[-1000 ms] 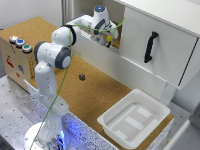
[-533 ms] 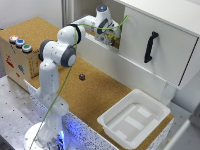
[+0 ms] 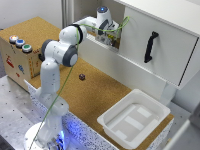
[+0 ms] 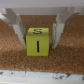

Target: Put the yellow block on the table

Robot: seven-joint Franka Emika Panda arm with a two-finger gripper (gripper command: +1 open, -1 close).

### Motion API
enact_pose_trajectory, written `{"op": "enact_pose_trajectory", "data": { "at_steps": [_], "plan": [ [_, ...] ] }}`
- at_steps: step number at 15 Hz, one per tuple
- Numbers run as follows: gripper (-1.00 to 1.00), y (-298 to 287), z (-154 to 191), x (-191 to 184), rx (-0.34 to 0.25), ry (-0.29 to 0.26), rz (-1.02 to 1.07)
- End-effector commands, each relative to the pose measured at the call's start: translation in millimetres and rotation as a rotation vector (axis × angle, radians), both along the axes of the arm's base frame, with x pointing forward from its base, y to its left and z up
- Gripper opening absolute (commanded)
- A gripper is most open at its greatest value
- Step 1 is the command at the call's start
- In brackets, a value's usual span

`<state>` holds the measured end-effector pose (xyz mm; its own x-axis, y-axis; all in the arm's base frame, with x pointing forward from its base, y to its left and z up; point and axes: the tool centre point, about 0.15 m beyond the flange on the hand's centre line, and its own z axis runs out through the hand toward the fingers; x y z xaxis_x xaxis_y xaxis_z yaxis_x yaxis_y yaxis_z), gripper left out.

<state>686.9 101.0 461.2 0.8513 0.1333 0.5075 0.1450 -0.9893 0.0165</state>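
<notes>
Between our gripper's [image 4: 39, 31] two fingers [image 4: 17, 27] sits the one yellow block [image 4: 38, 41], dead ahead of the wrist camera on a cork-textured surface; the fingers stand apart on either side, near its flanks, and we cannot tell whether they touch it. Its faces are square, so no long axis matters. We count one yellow block, one small dark block [image 3: 82, 77] down on the bench [image 3: 100, 95], well apart from our gripper, and one white tray [image 3: 134, 120].
</notes>
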Motion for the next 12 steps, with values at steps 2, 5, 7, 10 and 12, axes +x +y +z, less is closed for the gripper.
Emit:
{"op": "enact_pose_trajectory", "data": {
  "at_steps": [2,5,7,10,12],
  "plan": [
    [-1.0,2,23,-12,-0.066,0.0,-0.094],
    [-1.0,-3,28,-52,-0.069,-0.013,-0.162],
    [-1.0,-7,24,-87,-0.056,-0.004,-0.201],
    [-1.0,-19,11,-127,-0.038,0.036,-0.26],
    [-1.0,-33,-2,-159,-0.033,0.062,-0.307]
  ]
}}
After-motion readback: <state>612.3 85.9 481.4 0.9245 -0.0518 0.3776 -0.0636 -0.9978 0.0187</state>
